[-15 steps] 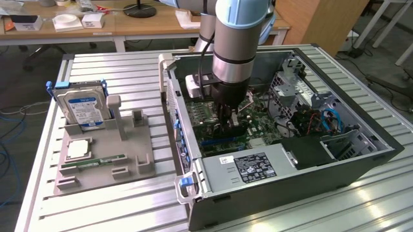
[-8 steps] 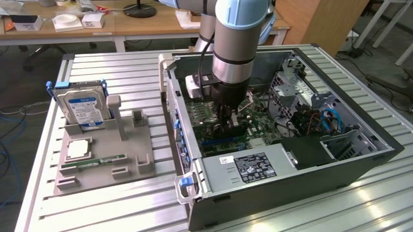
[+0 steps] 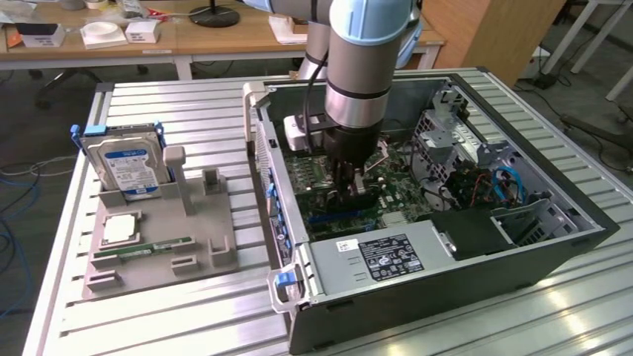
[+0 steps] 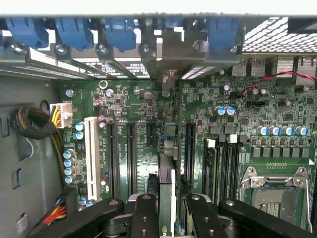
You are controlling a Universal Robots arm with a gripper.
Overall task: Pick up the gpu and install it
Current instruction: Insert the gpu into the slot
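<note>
The gripper [image 4: 167, 208] was clamped on the gpu [image 4: 167, 173], held edge-on between its fingers above the motherboard [image 4: 138, 99].

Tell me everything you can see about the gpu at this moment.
The gpu is a thin dark circuit card seen edge-on in the wrist view, standing upright over the green motherboard among its long dark slots. Its far end carries a silvery metal bracket reaching toward the blue-clipped rear openings of the case. The hand grips its near end between black fingers. In the exterior view the card sits low inside the open computer case, under the arm.
</note>
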